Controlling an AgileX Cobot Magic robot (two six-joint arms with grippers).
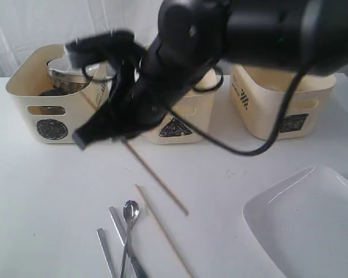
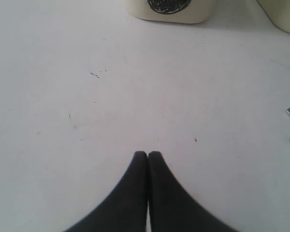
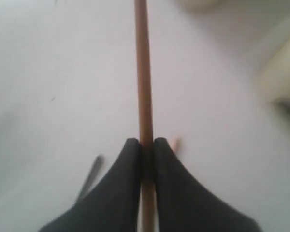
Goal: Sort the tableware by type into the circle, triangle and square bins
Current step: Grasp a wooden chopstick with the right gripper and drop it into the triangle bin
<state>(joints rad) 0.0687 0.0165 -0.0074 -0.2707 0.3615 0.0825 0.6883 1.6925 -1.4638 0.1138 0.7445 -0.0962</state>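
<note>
Wooden chopstick sits pinched between the closed fingers of the right gripper, its long axis slanting from far left to near right. The right arm reaches across the middle, so the triangle tub lies just behind the held stick and the circle tub further left. The stick probably belongs in the triangle tub, a short carry away. The left gripper is closed on nothing, low over the table.

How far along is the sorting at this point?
Steel dishes already sit in the circle bin. The right gripper is shut on one chopstick. Left on the table: a second chopstick, a spoon, flat cutlery and the white plate.
</note>
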